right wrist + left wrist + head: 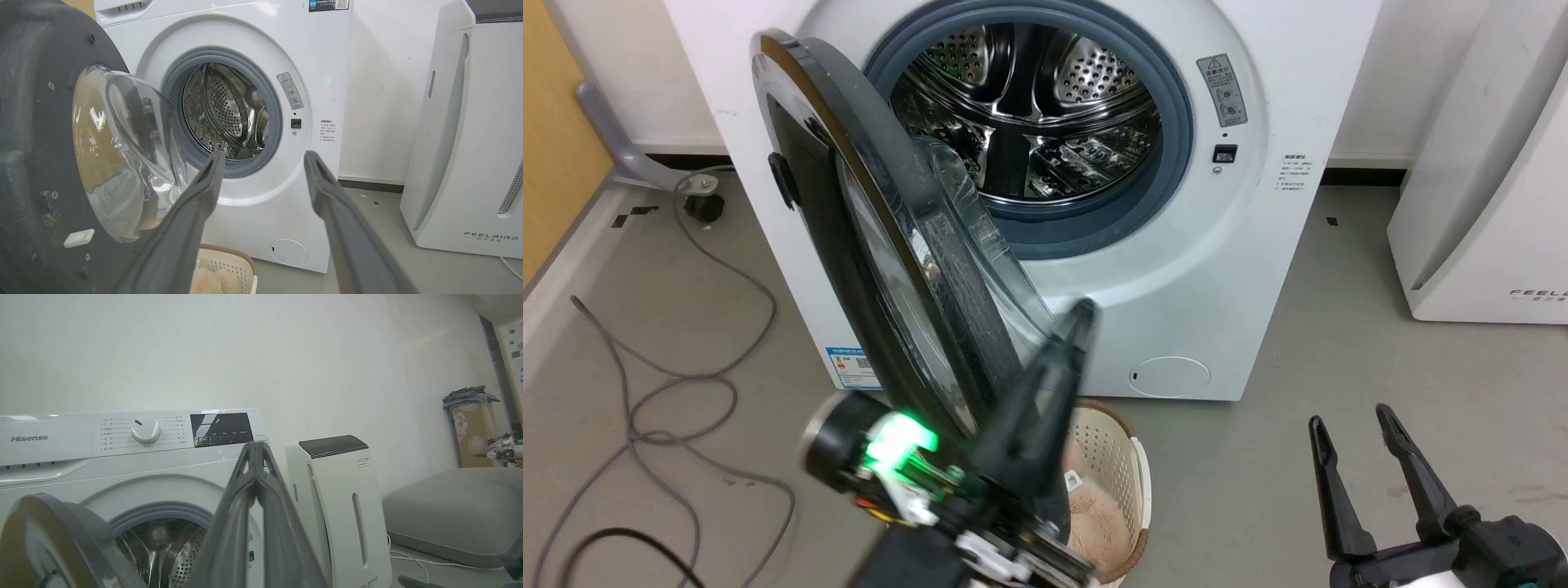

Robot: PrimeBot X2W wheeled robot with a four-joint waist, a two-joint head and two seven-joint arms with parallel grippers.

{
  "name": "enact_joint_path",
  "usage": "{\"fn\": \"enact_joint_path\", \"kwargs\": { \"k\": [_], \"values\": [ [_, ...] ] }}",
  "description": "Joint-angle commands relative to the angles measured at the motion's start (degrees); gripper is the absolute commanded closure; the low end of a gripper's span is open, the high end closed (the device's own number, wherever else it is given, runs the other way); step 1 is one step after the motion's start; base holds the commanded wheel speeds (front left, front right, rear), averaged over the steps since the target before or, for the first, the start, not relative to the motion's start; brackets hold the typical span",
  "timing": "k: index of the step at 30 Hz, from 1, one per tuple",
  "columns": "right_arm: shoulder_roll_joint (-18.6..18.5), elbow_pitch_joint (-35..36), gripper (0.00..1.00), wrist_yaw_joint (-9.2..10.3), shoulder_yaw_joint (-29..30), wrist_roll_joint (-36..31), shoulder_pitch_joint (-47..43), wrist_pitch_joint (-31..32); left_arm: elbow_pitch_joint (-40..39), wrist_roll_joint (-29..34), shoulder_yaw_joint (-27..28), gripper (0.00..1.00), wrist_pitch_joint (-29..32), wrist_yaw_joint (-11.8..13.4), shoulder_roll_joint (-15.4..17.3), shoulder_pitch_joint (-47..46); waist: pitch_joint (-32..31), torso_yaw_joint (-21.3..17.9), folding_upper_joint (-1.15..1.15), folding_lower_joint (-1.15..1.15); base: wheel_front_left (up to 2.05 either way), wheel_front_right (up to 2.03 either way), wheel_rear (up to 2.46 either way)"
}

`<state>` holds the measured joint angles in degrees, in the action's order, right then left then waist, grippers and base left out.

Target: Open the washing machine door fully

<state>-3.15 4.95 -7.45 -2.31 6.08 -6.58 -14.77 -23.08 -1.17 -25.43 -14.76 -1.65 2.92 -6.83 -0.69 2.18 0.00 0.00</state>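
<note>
The white washing machine (1241, 269) faces me with its steel drum showing. Its washing machine door (849, 245), hinged on the left, stands swung out towards me at roughly a right angle, the glass bowl (122, 155) bulging to the right. My left gripper (1082, 314) is shut with nothing in it. Its fingers point up, close against the inner side of the door by the lower edge of the glass; contact cannot be told. In the left wrist view the shut left gripper (255, 446) points at the control panel. My right gripper (1356, 425) stays open and empty at the lower right, away from the door.
A cream laundry basket (1123, 465) holding something beige and fluffy sits on the floor under the door. To the right of the washer stands a white slanted appliance (1486, 204). Grey cables (686, 327) and a castor leg (703, 204) lie on the left.
</note>
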Motion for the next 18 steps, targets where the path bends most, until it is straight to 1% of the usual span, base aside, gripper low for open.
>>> {"fn": "enact_joint_path", "kwargs": {
  "k": [1,8,18],
  "values": [
    [0.3,0.3,0.00,-0.03,0.0,0.6,-0.7,-0.2,1.0,0.3,-1.1,1.00,-0.2,-0.5,0.1,0.9,0.1,0.1,0.00,0.00,0.00,0.00,0.00],
    [0.3,0.2,0.00,-0.03,0.0,0.7,-0.4,-0.2,4.2,0.7,-6.0,1.00,-0.2,-1.8,0.1,3.0,0.5,0.3,0.00,0.00,0.00,0.00,0.00],
    [0.3,0.0,0.00,-0.03,-0.2,0.7,0.2,-0.2,8.4,0.9,-10.9,1.00,-0.2,-2.8,0.4,5.1,1.6,0.9,0.00,0.00,0.00,0.00,0.00]
  ]
}}
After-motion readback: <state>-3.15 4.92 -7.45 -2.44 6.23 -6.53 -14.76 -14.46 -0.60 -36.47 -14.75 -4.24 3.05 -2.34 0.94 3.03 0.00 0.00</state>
